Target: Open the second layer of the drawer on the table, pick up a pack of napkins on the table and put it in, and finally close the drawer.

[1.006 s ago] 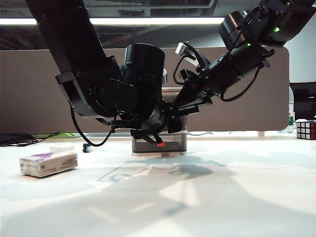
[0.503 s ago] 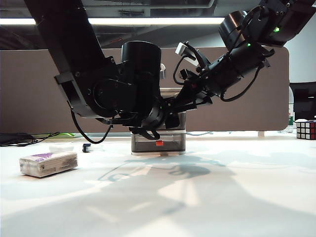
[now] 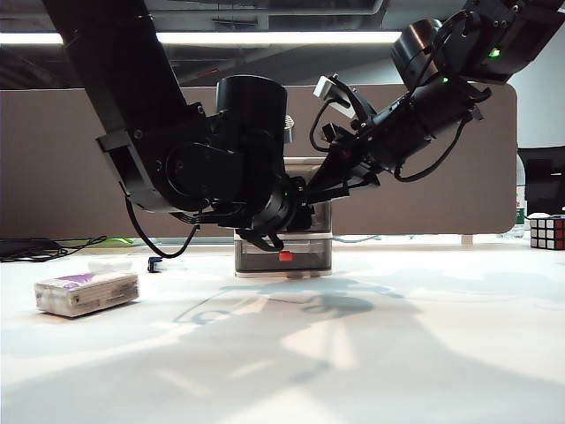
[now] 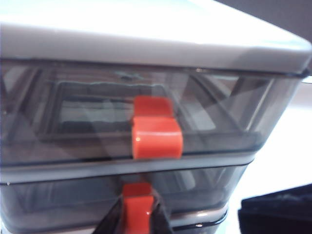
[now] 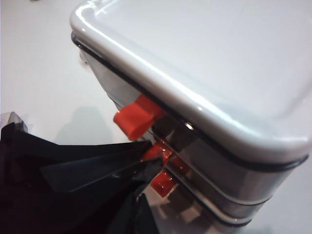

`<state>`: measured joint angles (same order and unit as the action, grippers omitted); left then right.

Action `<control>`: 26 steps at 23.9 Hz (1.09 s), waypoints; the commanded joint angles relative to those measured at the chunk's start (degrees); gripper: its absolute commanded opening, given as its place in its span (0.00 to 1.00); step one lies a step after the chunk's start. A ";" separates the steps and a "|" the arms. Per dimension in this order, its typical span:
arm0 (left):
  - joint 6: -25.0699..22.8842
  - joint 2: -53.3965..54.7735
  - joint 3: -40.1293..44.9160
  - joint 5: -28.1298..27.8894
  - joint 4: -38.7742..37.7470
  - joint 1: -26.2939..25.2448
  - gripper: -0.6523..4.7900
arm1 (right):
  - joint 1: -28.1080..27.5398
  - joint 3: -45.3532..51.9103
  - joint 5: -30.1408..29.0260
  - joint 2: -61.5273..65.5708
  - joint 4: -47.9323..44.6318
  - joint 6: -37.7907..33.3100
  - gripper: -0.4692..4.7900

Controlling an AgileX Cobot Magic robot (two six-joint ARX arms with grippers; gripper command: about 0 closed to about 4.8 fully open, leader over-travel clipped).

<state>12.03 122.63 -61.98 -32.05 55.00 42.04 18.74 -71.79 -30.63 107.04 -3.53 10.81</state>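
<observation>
- The drawer (image 3: 284,240) sits mid-table, a boxy little unit with a glossy white frame and rounded corners, its tiers smoky grey, see-through plastic.
- Left gripper (image 4: 138,218) is right at the front of the unit, its two dark fingers (image 4: 113,220) pinched on either side of the red-orange tab (image 4: 137,209) of the second layer (image 4: 117,197) – closed on that tab, and the tier is not pulled out.
- Just above it, the top tier's tab (image 4: 156,132) stands clear, a chunky, smooth, squared-off lug in bright orange-red.
- In the exterior view the bulky black left arm (image 3: 190,159) covers most of the unit; only the bottom tier and its tab (image 3: 284,256) peek out underneath.
- Right gripper (image 3: 316,185) reaches in from the upper right to the unit's top corner, just behind the left wrist; its jaws are shut, with nothing between them.
- The right wrist view looks down over the shiny white lid (image 5: 214,63), a stack of orange tabs below, and a dark matte finger (image 5: 92,168) coming in at the middle one.
- The pack of napkins (image 3: 86,292) lies flat on the table (image 3: 397,353), far left and well apart from the unit: a soft crinkly brick in whitish wrap with a purple patch on top.
- A coloured puzzle cube (image 3: 547,232) sits at the far right edge.
</observation>
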 commanded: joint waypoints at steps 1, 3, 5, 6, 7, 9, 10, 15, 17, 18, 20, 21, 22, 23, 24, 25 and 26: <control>0.00 -0.07 -0.17 -0.09 0.33 -0.13 0.22 | 0.04 -0.24 -0.57 -0.57 -0.57 0.17 0.08; 0.00 -0.07 -0.17 -0.09 0.33 -0.13 0.21 | 0.04 -0.24 -0.57 -0.57 -0.57 0.17 0.08; 0.00 -0.07 -0.17 -0.09 0.35 -0.11 0.11 | 0.04 -0.24 -0.57 -0.57 -0.57 0.17 0.08; 0.00 -0.07 -0.17 -0.09 0.37 -0.11 0.11 | 0.04 -0.24 -0.55 -0.57 -0.59 0.17 0.08; 0.00 -0.07 -0.17 -0.11 0.35 -0.11 0.11 | 0.04 -0.24 -0.55 -0.57 -0.57 0.17 0.08; 0.00 -0.09 -0.17 -0.13 0.35 -0.07 0.11 | 0.04 -0.24 -0.55 -0.57 -0.61 0.17 0.08; 0.00 -0.09 -0.17 -0.13 0.35 -0.07 0.11 | 0.04 -0.24 -0.55 -0.57 -0.61 0.17 0.08; 0.42 -0.09 -0.17 1.14 0.28 0.83 0.47 | 0.04 -0.24 -0.57 -0.57 -0.55 0.17 0.08; 0.42 -0.09 -0.17 0.57 0.00 0.90 0.48 | 0.04 -0.24 -0.55 -0.57 -0.52 0.17 0.08; 0.42 -0.09 -0.17 0.59 -0.07 0.87 0.47 | 0.04 -0.24 -0.57 -0.57 -0.52 0.17 0.08; 0.42 -0.07 -0.26 0.59 -0.07 0.63 0.47 | 0.04 -0.24 -0.55 -0.57 -0.55 0.24 0.08; 0.42 -0.04 -0.42 0.63 -0.04 0.20 0.47 | 0.04 -0.24 -0.55 -0.57 -0.55 0.42 0.08; 0.42 -0.04 -0.42 0.81 0.04 0.00 0.47 | 0.04 -0.24 -0.52 -0.57 -0.59 0.42 0.08; 0.44 -0.04 -0.42 0.90 0.39 -0.24 0.47 | 0.04 -0.24 -0.52 -0.57 -0.59 0.63 0.08; 0.44 -0.04 -0.44 1.03 0.44 -0.70 0.47 | 0.04 -0.24 -0.52 -0.57 -0.57 1.05 0.08; 0.42 -0.04 -0.52 1.64 0.31 -0.92 0.47 | 0.04 -0.24 -0.48 -0.57 -0.59 1.18 0.08; 0.42 0.00 -0.57 1.70 0.26 -1.11 0.47 | 0.04 -0.24 -0.48 -0.57 -0.66 1.25 0.08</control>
<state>12.49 122.67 -62.13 -30.89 54.63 41.30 18.74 -71.79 -30.63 107.04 -3.53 11.51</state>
